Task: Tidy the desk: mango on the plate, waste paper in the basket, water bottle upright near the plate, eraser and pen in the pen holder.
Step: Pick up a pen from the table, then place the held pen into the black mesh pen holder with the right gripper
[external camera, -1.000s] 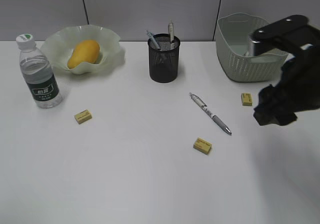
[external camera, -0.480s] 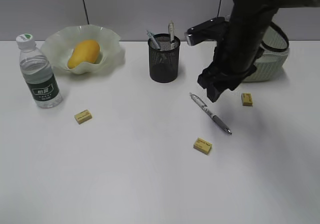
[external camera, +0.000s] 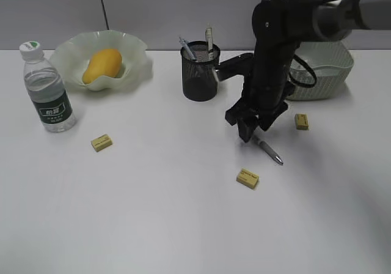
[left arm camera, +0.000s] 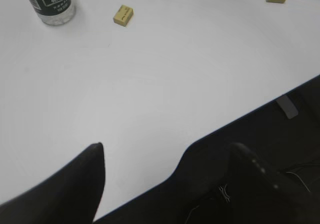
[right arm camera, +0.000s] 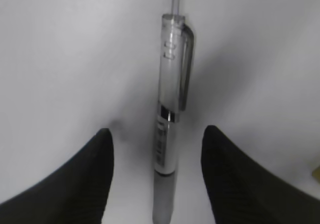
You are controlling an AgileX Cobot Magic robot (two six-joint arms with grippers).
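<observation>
Right jaws (right arm camera: 156,171) spread open astride the pen (right arm camera: 170,109), flat on the worktop (external camera: 153,213) at 5 o'clock from the pen holder (external camera: 200,72). Left jaws (left arm camera: 165,179) open, empty, over the worktop edge.

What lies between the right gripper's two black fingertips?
The clear-barrelled pen lies lengthwise on the white desk between the right gripper's open fingers, untouched by either; the right wrist view shows it.

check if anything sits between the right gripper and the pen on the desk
Nothing visible does. The right gripper is open with a finger on each side of the pen, which lies flat on the bare desk. The nearest eraser lies apart from it.
</observation>
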